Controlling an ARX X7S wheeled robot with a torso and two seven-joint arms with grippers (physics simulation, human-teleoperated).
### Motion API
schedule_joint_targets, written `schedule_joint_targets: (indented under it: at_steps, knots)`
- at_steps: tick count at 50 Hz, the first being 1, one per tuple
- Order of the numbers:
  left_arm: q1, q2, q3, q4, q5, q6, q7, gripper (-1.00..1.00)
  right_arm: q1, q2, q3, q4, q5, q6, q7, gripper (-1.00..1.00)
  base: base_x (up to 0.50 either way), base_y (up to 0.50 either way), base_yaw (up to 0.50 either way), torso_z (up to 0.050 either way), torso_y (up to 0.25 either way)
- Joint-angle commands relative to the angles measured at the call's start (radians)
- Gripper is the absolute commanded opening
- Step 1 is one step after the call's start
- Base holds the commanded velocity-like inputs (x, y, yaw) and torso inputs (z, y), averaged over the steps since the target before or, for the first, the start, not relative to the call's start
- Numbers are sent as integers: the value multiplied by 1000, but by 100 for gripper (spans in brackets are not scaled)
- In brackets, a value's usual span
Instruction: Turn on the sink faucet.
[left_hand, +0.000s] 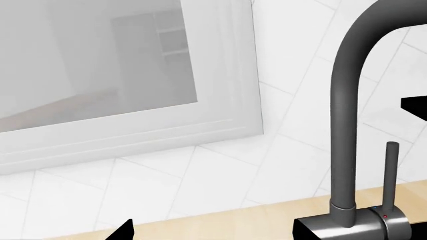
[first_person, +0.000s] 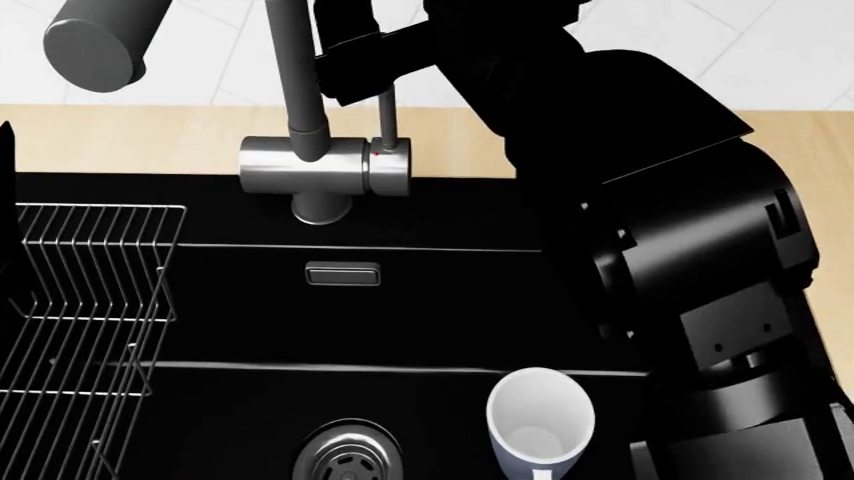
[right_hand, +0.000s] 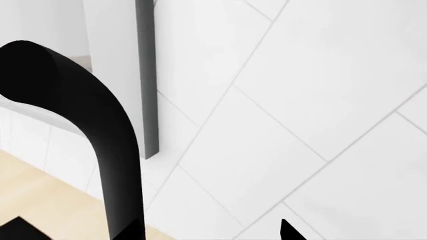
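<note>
The sink faucet has a tall dark grey neck (first_person: 284, 70), a thick spout (first_person: 96, 45), a brushed-steel barrel body (first_person: 327, 165) and a thin upright lever (first_person: 388, 115) with a red mark. It stands behind the black sink (first_person: 441, 300). My right gripper (first_person: 358, 48) reaches in from the right and sits by the lever's top, with its jaws apart. The right wrist view shows the right gripper (right_hand: 207, 232) open, with the neck (right_hand: 100, 130) close by. My left gripper (left_hand: 215, 234) is open and faces the neck (left_hand: 347, 125), the lever (left_hand: 390, 175) and the barrel (left_hand: 377, 225).
A wire dish rack (first_person: 80, 300) sits in the sink's left part. A white mug (first_person: 541, 420) stands by the round drain (first_person: 347, 455). An overflow slot (first_person: 343, 273) is on the back wall of the basin. A wooden counter (first_person: 134, 135) and a white tiled wall lie behind the faucet.
</note>
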Motion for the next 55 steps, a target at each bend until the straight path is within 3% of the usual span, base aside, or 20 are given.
schedule_joint_targets:
  at_steps: [1,40,55]
  knots:
    - [0,-2,0,0,-4,0,-7,100,3,-29,-9,77,-11,-45,-20,100,0,0,0,0,0]
    - [-5,-8,-3,-4,-32,-15,-23,100,98,-215,-82,753,-85,-391,-179,100,0,0,0,0,0]
    - [-6,-13,0,-5,-39,-16,-30,100,141,-219,-497,943,342,-544,-163,100,0,0,0,0,0]
